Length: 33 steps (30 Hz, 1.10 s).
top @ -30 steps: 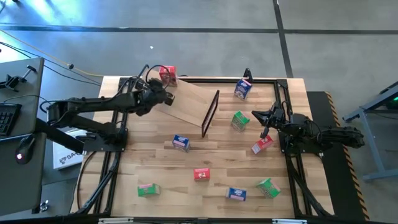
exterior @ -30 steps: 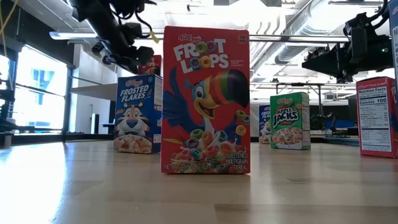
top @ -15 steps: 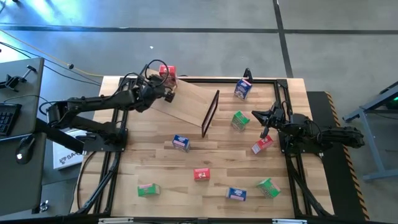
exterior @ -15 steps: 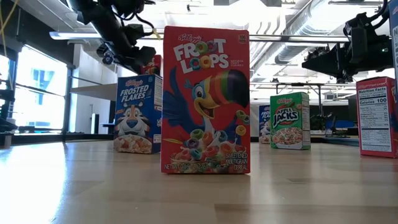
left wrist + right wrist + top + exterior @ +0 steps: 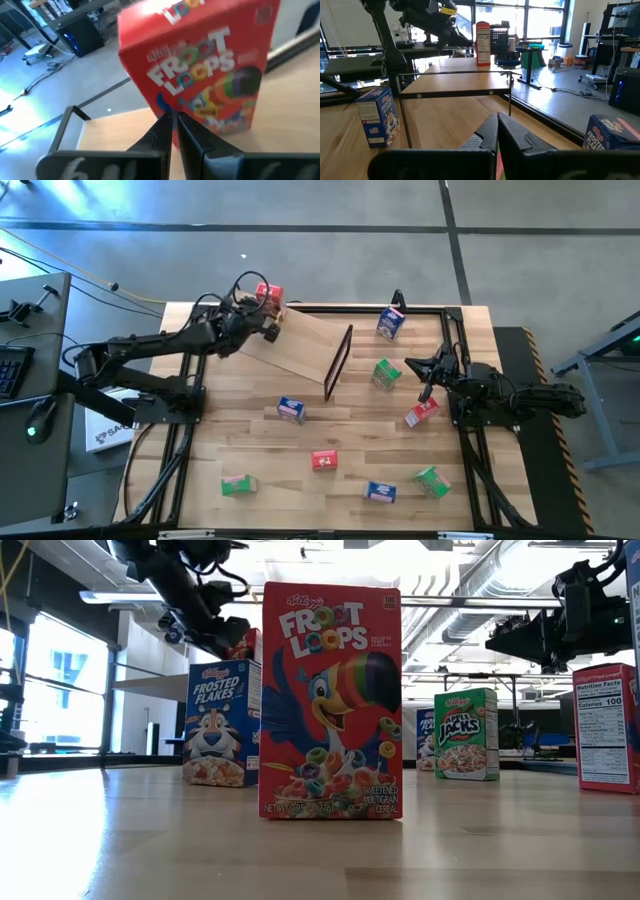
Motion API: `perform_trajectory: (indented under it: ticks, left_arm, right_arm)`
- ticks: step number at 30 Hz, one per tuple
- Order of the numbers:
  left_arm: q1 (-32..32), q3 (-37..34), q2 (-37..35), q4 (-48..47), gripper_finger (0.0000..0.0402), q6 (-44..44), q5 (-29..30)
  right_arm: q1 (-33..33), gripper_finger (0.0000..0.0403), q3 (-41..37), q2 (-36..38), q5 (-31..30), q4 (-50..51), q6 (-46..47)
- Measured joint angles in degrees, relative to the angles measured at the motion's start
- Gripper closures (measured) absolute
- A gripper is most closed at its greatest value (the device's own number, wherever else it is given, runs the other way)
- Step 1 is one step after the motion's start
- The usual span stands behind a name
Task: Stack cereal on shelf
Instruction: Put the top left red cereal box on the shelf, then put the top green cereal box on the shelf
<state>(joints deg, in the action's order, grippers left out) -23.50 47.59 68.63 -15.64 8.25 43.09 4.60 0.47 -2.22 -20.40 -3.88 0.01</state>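
A red cereal box [image 5: 268, 296] stands upright on its base on the far left end of the shelf [image 5: 305, 345], a tilted plywood board with a black frame end [image 5: 338, 362]. My left gripper [image 5: 272, 323] is shut right at this box [image 5: 200, 70]. My right gripper [image 5: 425, 385] waits shut at the table's right side, beside another red box [image 5: 421, 412]. Several more red, green and blue cereal boxes stand or lie about the tabletop. My left gripper has its shut fingertips [image 5: 170, 122] against the printed front of the red box, near its bottom edge [image 5: 200, 127]; whether they truly press on it I cannot tell. The fingers come from the table's near left, slanting a little down. The box stands upright on the shelf.
Loose boxes: blue [image 5: 390, 323] and green [image 5: 385, 373] right of the shelf, blue [image 5: 291, 409] mid-table, red [image 5: 324, 460], green [image 5: 238, 484], blue [image 5: 379, 492] and green [image 5: 432, 481] along the near edge. A black frame [image 5: 455, 330] borders the table.
My left gripper has edged toward the table's far edge beside the red box and stayed shut. The box has stayed upright on the shelf's end.
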Motion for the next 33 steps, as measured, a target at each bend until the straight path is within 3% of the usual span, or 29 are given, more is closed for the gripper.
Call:
perform_trajectory:
  ticks: [4, 8, 15, 20, 26, 33]
  left_arm:
    - [2.12, -1.10, -3.74, -3.37, 0.0383, 1.64, -1.96]
    - [5.17, -7.87, -10.74, 1.13, 0.0383, 2.53, -4.55]
    - [8.52, -18.19, -20.14, 18.42, 0.0383, 0.73, -22.41]
    - [8.69, -21.97, -22.74, 26.39, 0.0383, -2.45, -33.67]
    - [8.12, -29.96, -23.18, 39.99, 0.0383, -3.41, -39.34]
    - [8.02, -31.17, -23.20, 43.05, 0.0383, -3.41, -42.49]
  right_arm:
    - [0.02, 0.0402, 0.00, 0.00, 0.00, 0.00, 0.02]
    - [0.00, 0.0402, -0.02, 0.00, 0.00, -0.02, -2.45]
    - [0.02, 0.0402, -0.01, 0.00, -0.01, -0.01, -6.48]
    - [0.01, 0.0402, -0.02, -0.02, -0.02, -0.02, -6.34]
    - [0.00, 0.0402, 0.00, -0.05, 0.21, -4.50, -6.40]
    - [0.00, 0.0402, -0.01, -0.07, 3.97, -18.13, -8.41]
